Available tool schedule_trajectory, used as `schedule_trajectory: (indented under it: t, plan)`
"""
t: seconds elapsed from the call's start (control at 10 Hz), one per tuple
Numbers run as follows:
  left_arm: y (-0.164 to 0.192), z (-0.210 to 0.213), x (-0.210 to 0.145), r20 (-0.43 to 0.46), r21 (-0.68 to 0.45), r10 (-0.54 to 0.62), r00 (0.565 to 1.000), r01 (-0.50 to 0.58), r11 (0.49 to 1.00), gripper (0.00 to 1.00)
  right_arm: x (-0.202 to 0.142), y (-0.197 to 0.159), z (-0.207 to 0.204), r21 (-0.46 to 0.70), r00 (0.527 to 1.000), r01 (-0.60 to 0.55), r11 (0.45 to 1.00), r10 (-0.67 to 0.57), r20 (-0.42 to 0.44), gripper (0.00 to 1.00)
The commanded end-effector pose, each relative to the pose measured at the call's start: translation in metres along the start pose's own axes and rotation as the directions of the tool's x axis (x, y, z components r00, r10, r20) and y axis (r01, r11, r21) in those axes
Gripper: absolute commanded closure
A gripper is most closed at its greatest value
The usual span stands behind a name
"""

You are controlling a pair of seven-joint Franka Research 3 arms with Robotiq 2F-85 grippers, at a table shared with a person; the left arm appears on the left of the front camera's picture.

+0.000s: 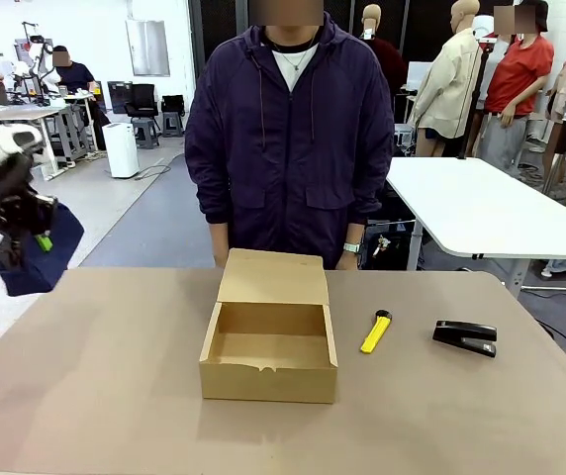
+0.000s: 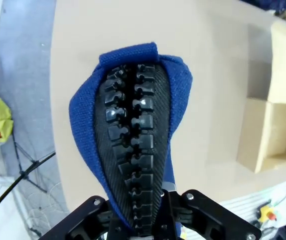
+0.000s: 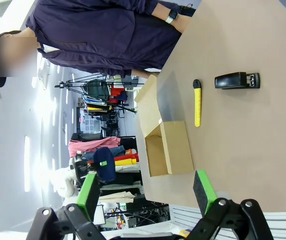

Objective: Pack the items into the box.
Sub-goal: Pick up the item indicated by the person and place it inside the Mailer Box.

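**Pouch clamped in left gripper; box open on the table**

A brown table is seen across the front view, and a person in a dark zipped jacket is stood at its far edge, directly behind the box.

The box is placed near the middle of the table. Its flap lid is folded back toward the person, so the inside is exposed from above. Bare cardboard floor is seen inside, and a small notch is visible in the front rim.

The pouch is held in the air beyond the table's left edge, well apart from the box. It is grasped by the left gripper, whose jaws are clenched tightly on it. In the left wrist view the blue fabric is seen wrapped around a black ribbed centre strip, with the lower end pinched between the fingers, and the table and the box lie below and to one side.

The right gripper is held above the near side of the table with its jaws fully released. The green pads are spread wide, and nothing is touched or held.

The stapler is laid flat on the table, right of the box. The utility knife is laid between the box and the stapler, apart from both. The path to the box's opening is unobstructed.
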State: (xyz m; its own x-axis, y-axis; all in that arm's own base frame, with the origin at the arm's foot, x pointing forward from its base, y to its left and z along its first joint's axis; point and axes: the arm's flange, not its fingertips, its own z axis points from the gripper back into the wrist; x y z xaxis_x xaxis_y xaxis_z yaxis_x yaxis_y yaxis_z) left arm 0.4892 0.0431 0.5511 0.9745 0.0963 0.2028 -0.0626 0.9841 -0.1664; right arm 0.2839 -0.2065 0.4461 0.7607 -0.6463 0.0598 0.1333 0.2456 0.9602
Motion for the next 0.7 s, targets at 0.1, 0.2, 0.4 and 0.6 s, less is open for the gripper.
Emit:
schedule_trajectory:
  t: [0.1,0.2,0.4,0.6]
  plan:
    - [-0.015,-0.001,-0.058,0.014,-0.04,-0.154,0.988,0.155,0.987,1.0,0.001,0.003,0.001,0.019,1.0,-0.008,1.0,0.008,0.004,0.0]
    - [-0.01,0.012,-0.023,-0.012,-0.006,-0.049,0.999,0.049,0.999,1.0,0.001,0.003,0.001,0.019,1.0,-0.008,1.0,0.008,0.004,0.0]
    - [-0.01,0.012,-0.023,-0.012,-0.006,-0.049,0.999,0.049,0.999,1.0,0.001,0.003,0.001,0.019,1.0,-0.008,1.0,0.008,0.004,0.0]
    - [-0.01,0.012,-0.023,-0.012,-0.006,-0.049,0.999,0.049,0.999,1.0,0.001,0.003,0.001,0.019,1.0,-0.008,1.0,0.008,0.004,0.0]
